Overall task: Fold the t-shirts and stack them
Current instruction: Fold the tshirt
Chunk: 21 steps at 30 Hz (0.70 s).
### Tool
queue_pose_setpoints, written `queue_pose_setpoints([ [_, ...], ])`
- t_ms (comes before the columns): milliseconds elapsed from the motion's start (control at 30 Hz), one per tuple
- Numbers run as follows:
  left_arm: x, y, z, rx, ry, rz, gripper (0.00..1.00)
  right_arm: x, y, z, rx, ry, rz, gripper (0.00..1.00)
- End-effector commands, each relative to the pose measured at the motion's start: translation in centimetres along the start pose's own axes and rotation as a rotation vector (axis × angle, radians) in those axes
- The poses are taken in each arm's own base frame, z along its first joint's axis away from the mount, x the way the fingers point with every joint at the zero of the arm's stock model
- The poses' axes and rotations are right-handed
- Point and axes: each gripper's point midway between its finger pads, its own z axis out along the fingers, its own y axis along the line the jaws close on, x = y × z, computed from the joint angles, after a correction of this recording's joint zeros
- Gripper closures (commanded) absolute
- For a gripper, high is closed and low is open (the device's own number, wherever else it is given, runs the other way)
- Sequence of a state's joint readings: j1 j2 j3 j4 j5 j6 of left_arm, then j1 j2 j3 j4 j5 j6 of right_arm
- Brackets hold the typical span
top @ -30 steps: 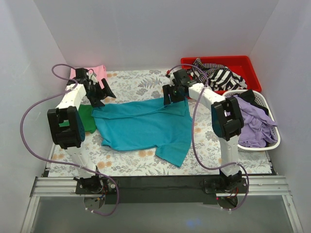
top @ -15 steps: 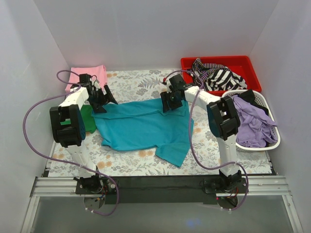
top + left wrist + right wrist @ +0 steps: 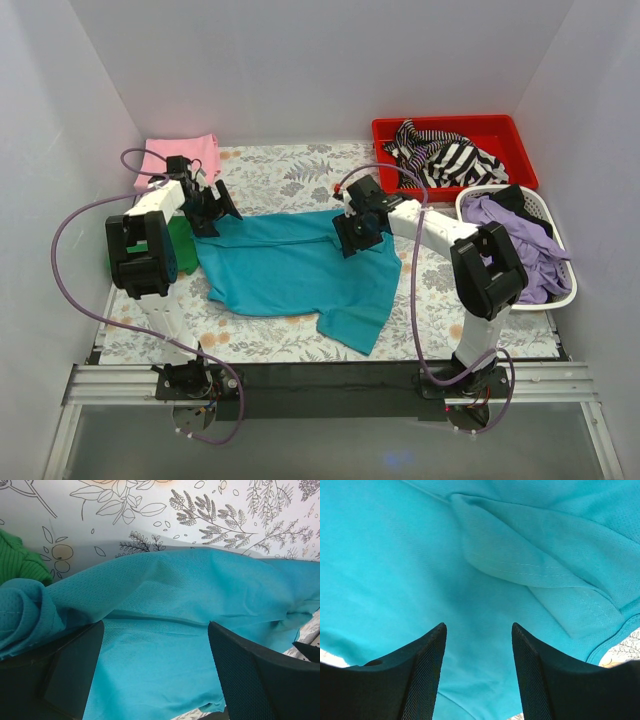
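While the teal t-shirt (image 3: 290, 275) lies spread out on the table (image 3: 270, 170), the left gripper (image 3: 214, 206) sits at its 10 o'clock corner, jaws wide apart. The right gripper (image 3: 355, 238) is over its 1 o'clock edge, jaws apart too. A green t-shirt (image 3: 184, 250) peeks out at its 9 o'clock, a pink t-shirt (image 3: 182, 157) at 11

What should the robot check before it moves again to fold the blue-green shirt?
1. Left gripper open: ok, jaws wide over the teal shirt.
2. Right gripper open: ok, jaws apart above the cloth.
3. Teal shirt lying flat: not ok, rumpled, with a flap folded over.
4. Green shirt clear of the teal one: not ok, it lies against its left edge.
5. Pink shirt out of the way: ok, in the far left corner.
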State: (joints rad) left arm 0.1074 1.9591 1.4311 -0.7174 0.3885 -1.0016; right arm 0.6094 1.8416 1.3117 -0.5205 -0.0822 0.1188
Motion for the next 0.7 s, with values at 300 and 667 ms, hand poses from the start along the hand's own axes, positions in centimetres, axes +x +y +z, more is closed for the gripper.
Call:
queue_pose_setpoints([
  [300, -0.5, -0.3, 0.1, 0.011, -0.017, 0.032, 0.16, -6.6, -1.9, 1.6, 0.140, -0.129, -0.042, 0.38],
  [667, -0.2, -0.3, 0.0, 0.012, -0.015, 0.040, 0.17, -7.3, -2.3, 3.1, 0.154, -0.136, -0.017, 0.39],
])
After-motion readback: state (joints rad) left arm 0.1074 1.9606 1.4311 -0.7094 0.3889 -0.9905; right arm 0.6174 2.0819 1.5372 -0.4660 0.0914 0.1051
